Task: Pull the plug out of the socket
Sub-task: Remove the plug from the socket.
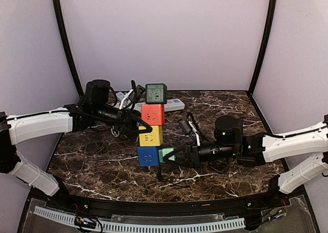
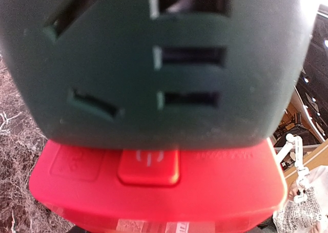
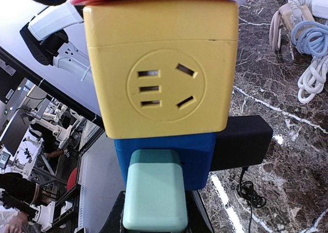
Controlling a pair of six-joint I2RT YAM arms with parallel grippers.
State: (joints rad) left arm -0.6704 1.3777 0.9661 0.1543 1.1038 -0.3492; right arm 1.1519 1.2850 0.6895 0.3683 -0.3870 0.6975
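A stack of socket cubes is held above the marble table: dark green [image 1: 155, 93], red [image 1: 152, 114], yellow [image 1: 150, 135] and blue [image 1: 147, 156]. A mint-green plug [image 1: 166, 154] sits in the blue cube's right face. My right gripper [image 1: 172, 155] is shut on this plug. In the right wrist view the plug [image 3: 154, 192] sits between my black fingers [image 3: 111, 220], pushed into the blue cube [image 3: 201, 161] under the yellow cube [image 3: 159, 69]. My left gripper [image 1: 139, 121] holds the yellow cube from the left. The left wrist view shows the red cube [image 2: 154, 192] and green cube [image 2: 154, 64] very close, with its fingers hidden.
A black adapter [image 3: 241, 141] with a thin cable is plugged into the blue cube's other side. A white power strip [image 1: 172, 105] and coiled white and blue cables [image 3: 307, 54] lie behind the stack. Purple walls enclose the table.
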